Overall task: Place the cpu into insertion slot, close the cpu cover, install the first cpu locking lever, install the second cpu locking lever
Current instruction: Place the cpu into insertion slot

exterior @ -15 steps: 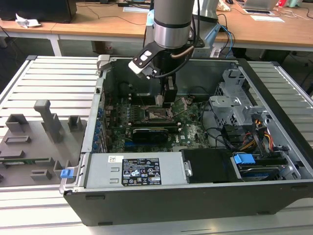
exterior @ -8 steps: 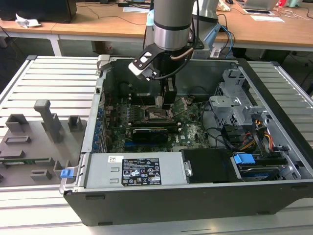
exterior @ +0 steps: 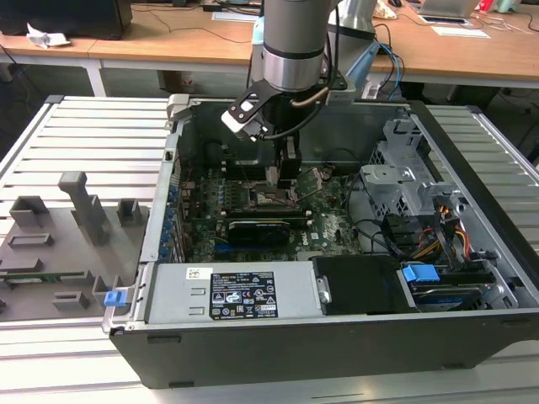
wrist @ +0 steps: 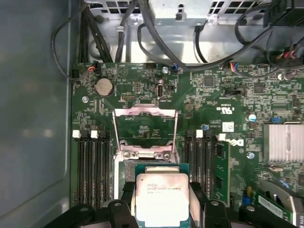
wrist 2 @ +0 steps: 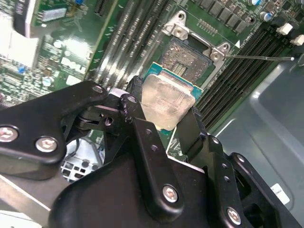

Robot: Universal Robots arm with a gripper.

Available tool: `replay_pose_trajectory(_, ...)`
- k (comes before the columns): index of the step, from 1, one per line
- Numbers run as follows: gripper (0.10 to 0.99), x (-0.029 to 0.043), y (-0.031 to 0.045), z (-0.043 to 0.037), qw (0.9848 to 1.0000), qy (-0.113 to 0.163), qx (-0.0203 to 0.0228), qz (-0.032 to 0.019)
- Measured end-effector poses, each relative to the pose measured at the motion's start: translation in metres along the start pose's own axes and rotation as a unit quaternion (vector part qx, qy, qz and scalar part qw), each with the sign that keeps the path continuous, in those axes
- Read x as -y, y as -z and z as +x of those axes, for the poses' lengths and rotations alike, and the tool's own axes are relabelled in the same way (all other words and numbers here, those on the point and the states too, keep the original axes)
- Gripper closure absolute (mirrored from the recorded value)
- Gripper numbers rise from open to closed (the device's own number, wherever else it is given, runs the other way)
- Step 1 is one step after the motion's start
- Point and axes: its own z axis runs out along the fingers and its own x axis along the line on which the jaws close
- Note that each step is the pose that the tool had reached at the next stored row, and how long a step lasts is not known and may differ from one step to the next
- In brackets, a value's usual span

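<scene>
My gripper (wrist 2: 167, 108) is shut on the cpu (wrist 2: 166, 97), its black fingers (wrist 2: 137, 102) pressing two opposite edges of the silvery chip with its metal top showing. In the first wrist view the cpu (wrist: 161, 199) hovers just above the insertion slot (wrist: 122, 172), partly covering it. The slot's dark pin field (wrist 2: 186, 56) lies bare just beyond the chip. The cpu cover (wrist: 145, 111) stands swung open past the socket, the board showing through its cut-out. A thin locking lever (wrist 2: 259, 58) sticks out to the side. In the exterior view the gripper (exterior: 282, 174) hangs inside the case over the slot (exterior: 271, 200).
Long memory slots (wrist: 92, 166) flank the socket on both sides. A black card (exterior: 257, 229) lies in front of it and a silver heatsink (wrist: 285, 142) off to one side. The power supply (exterior: 236, 295), the drive cage (exterior: 404, 181) and loose cables (wrist: 156, 42) crowd the case.
</scene>
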Motion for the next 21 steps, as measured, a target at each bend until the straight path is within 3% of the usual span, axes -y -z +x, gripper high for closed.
replay_pose_trajectory(4,0.549,0.0002,-0.0052,0.0040,1.0000,0.000,-0.0001,-0.0001)
replay_pose_trajectory(11,0.549,0.0052,-0.0207,0.0050,1.0000,0.003,-0.0002,0.0008)
replay_pose_trajectory(21,0.549,0.0106,-0.0335,0.0111,1.0000,0.004,0.0009,0.0009)
